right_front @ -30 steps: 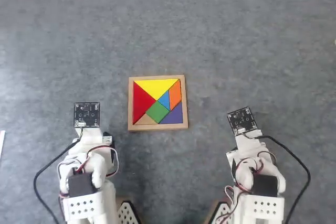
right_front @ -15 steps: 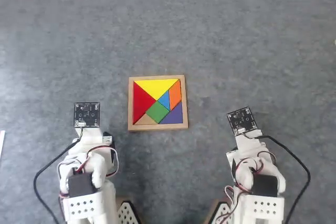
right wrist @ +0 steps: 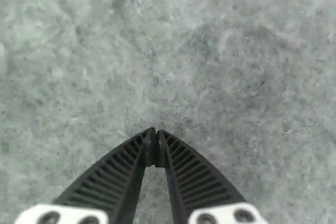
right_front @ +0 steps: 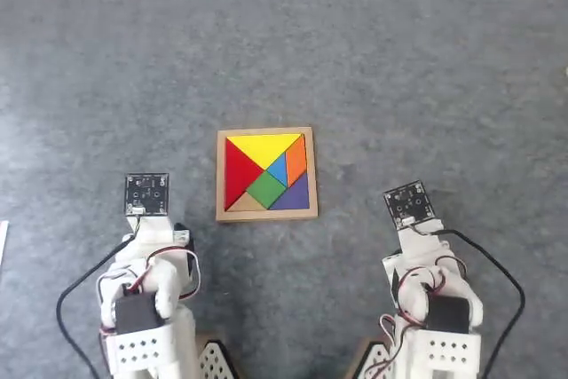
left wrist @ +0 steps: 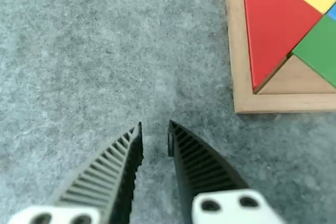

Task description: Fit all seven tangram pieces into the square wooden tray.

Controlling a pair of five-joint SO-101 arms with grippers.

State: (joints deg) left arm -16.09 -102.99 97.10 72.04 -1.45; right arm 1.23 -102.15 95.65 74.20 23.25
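Note:
The square wooden tray (right_front: pixel 266 216) lies on the grey mat at the table's middle. In it sit a yellow triangle (right_front: pixel 263 147), a red triangle (right_front: pixel 238 175), a small blue triangle (right_front: pixel 279 169), an orange piece (right_front: pixel 296 161), a green square (right_front: pixel 266 189) and a purple triangle (right_front: pixel 295 194); the near left corner shows a tan triangle (right_front: pixel 246 203). My left gripper (left wrist: pixel 155 125) hovers over bare mat just off the tray's near left corner (left wrist: pixel 237 100), fingers slightly apart and holding nothing. My right gripper (right wrist: pixel 155 131) is shut over bare mat, near and to the right of the tray.
Both arms are drawn back at the near edge, the left arm (right_front: pixel 146 259) and the right arm (right_front: pixel 424 268), with cables trailing beside them. Grey mat surrounds the tray on all sides. A pale wall edge runs along the far side.

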